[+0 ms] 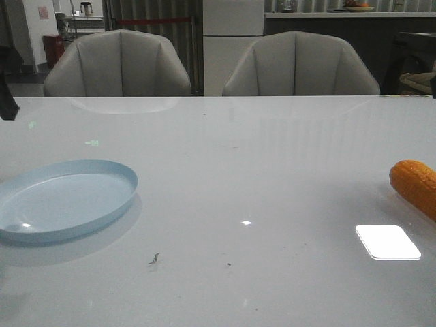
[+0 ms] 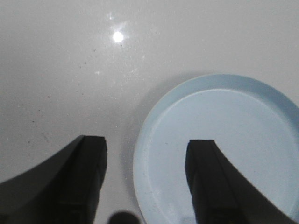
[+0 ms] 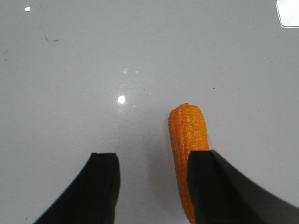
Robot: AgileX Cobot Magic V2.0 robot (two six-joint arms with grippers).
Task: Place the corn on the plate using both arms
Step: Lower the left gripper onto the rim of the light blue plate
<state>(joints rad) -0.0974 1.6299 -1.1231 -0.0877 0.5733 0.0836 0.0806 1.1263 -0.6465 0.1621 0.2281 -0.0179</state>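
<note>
the corn lies on the table at the far right, well apart from the empty plate at the left. left claw and right claw both stand part open, holding nothing.

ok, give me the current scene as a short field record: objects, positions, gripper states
corn: orange cob lying flat on the table at far right, partly cut off by the front view's edge
plate: pale blue, front left, nothing on it
table: glossy white, a few dark specks
left gripper: open, above the table, one finger over the plate's rim
right gripper: open, above the table, corn partly hidden behind one finger, not gripped
corn on plate: no, far apart
background: two grey chairs behind the table
</note>
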